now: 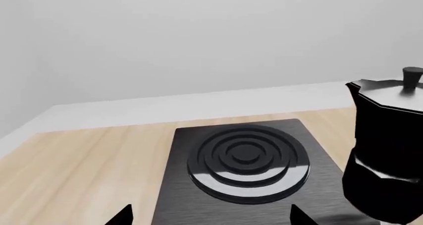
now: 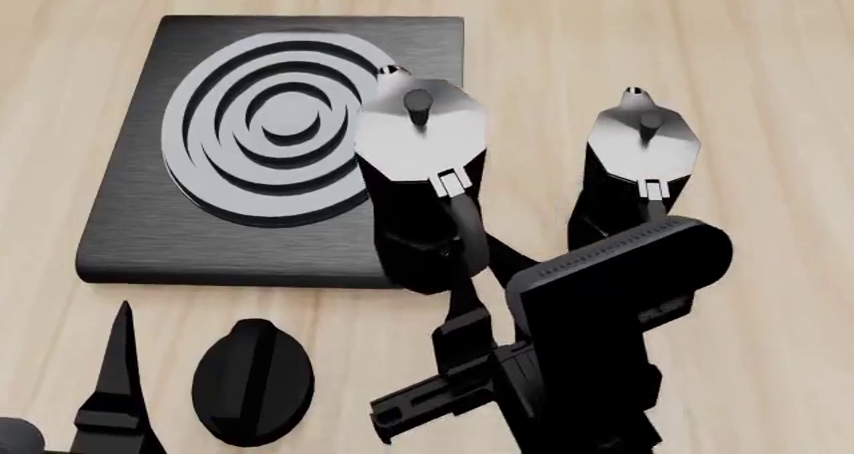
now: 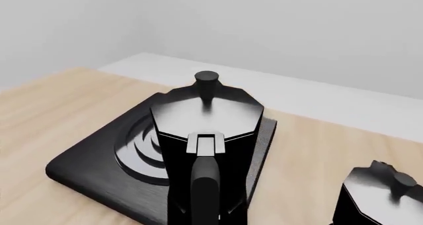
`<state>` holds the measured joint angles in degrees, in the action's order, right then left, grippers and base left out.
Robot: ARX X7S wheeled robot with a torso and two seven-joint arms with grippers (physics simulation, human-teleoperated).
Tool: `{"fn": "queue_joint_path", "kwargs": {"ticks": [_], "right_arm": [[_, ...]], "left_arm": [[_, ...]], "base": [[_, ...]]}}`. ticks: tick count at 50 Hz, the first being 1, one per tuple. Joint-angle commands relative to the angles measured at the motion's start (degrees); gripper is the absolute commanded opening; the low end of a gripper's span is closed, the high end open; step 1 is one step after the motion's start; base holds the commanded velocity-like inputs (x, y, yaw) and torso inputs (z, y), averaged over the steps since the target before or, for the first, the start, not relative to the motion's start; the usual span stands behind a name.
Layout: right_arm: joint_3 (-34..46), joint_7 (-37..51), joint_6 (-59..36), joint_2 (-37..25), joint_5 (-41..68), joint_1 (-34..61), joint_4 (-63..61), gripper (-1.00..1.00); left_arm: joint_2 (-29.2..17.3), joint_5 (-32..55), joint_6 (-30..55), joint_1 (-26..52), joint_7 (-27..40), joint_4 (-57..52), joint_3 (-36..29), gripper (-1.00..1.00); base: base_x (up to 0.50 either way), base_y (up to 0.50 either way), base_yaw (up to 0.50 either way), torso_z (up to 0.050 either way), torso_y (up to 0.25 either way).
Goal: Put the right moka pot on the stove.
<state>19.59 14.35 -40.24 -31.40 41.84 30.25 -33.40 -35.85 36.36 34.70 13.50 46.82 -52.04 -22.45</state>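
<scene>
Pale wood worktop [image 2: 747, 64]. The right moka pot [image 2: 642, 146] is held up off it, at the stove's edge, so the task looks under way. My right tool [image 2: 465, 274] sits at that pot's handle, beside the burner, gripping it. My left tool [image 1: 210, 219] is spread wide, empty.
</scene>
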Motion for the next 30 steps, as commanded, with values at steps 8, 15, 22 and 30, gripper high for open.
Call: {"fn": "queue_joint_path", "kwargs": {"ticks": [8, 15, 22, 30], "right_arm": [[2.7, -3.2, -0.3, 4.6, -2.5, 8.7, 8.3, -1.0], [3.3, -4.2, -0.4, 6.4, -2.6, 12.0, 12.1, -1.0], [4.5, -5.7, 0.6, 8.3, -3.7, 14.5, 16.4, -1.0], [5.6, -7.2, 1.6, 10.1, -4.8, 17.3, 21.4, -1.0]], "left_arm": [[-0.2, -0.1, -0.6, -0.1, 0.0, 0.2, -0.2, 1.0], [-0.3, 0.2, -0.5, 0.1, 0.2, 0.1, -0.2, 1.0], [-0.4, 0.0, -0.8, -0.1, 0.2, 0.1, -0.3, 1.0], [-0.4, 0.4, -0.8, 0.0, 0.2, 0.1, -0.2, 1.0]], "base": [[0.0, 0.0, 0.0, 0.001, 0.001], [0.0, 0.0, 0.0, 0.0, 0.001], [0.0, 0.0, 0.0, 0.0, 0.0], [0.0, 0.0, 0.0, 0.0, 0.001]]}}
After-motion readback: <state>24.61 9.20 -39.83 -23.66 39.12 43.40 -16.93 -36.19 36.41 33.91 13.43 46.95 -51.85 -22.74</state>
